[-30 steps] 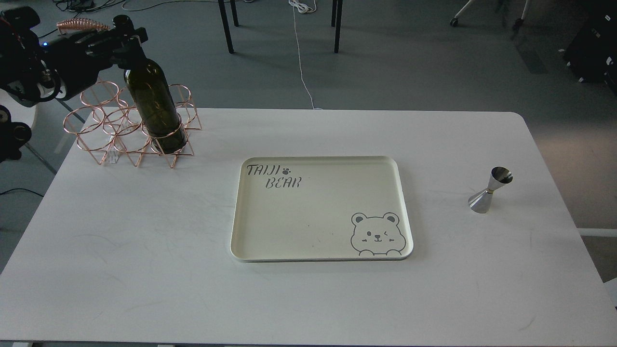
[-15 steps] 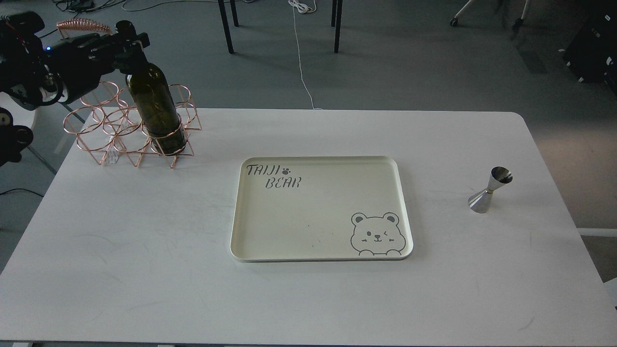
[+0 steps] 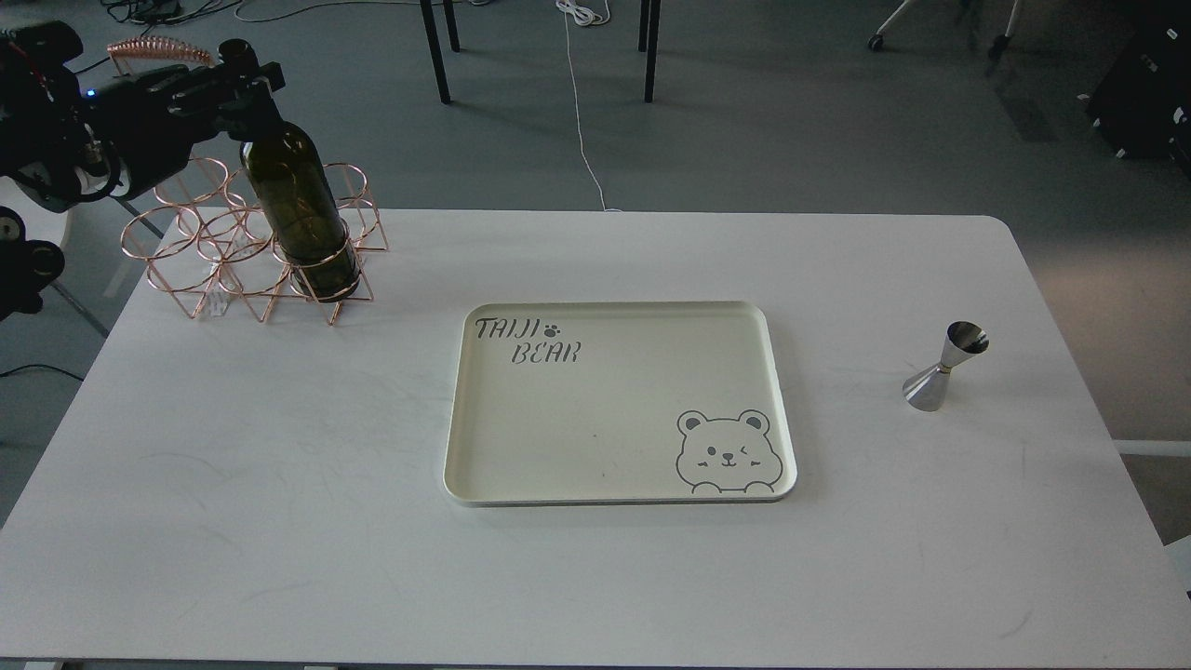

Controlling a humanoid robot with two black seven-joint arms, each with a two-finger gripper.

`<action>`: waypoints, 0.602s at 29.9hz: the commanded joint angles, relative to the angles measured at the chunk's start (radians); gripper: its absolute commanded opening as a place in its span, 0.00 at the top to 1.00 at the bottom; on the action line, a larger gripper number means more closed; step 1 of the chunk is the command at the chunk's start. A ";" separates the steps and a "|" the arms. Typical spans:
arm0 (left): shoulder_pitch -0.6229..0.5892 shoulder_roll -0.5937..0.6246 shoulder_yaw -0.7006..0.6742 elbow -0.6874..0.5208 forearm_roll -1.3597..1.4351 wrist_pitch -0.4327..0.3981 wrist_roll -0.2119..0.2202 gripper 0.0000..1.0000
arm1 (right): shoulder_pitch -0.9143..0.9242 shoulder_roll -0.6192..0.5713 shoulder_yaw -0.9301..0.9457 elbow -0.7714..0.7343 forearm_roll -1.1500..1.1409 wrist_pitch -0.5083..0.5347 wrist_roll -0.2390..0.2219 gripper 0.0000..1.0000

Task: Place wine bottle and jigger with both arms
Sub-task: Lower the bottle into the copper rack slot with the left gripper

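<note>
The dark green wine bottle (image 3: 300, 207) stands upright in the front right ring of a copper wire rack (image 3: 244, 251) at the table's far left corner. My left gripper (image 3: 244, 79) reaches in from the left and is shut on the bottle's neck near its top. The steel jigger (image 3: 944, 368) stands upright on the table at the right, alone. My right arm and gripper are out of view.
A cream tray (image 3: 521, 447) with a bear drawing and "TAIJI BEAR" lettering lies empty in the table's middle. The white table (image 3: 260, 502) has rounded corners. Chair legs and a cable lie on the floor behind.
My left gripper and the bottle's neck shifted slightly, tilting the bottle a little in its ring. The jigger and the tray have not moved.
</note>
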 commanded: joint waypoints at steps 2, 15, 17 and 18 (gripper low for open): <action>0.000 -0.002 0.000 0.000 -0.008 0.000 -0.006 0.09 | 0.000 0.001 0.000 0.000 0.000 0.001 0.000 0.04; 0.002 -0.012 0.000 0.014 -0.008 0.002 -0.004 0.04 | 0.000 -0.001 0.000 0.000 0.000 0.001 0.000 0.04; 0.002 -0.016 0.000 0.014 -0.008 0.009 -0.006 0.05 | 0.000 -0.001 0.000 0.000 0.000 0.001 0.000 0.04; 0.004 -0.016 0.000 0.014 -0.006 0.018 -0.006 0.09 | 0.000 -0.001 0.000 0.000 0.000 0.001 0.000 0.04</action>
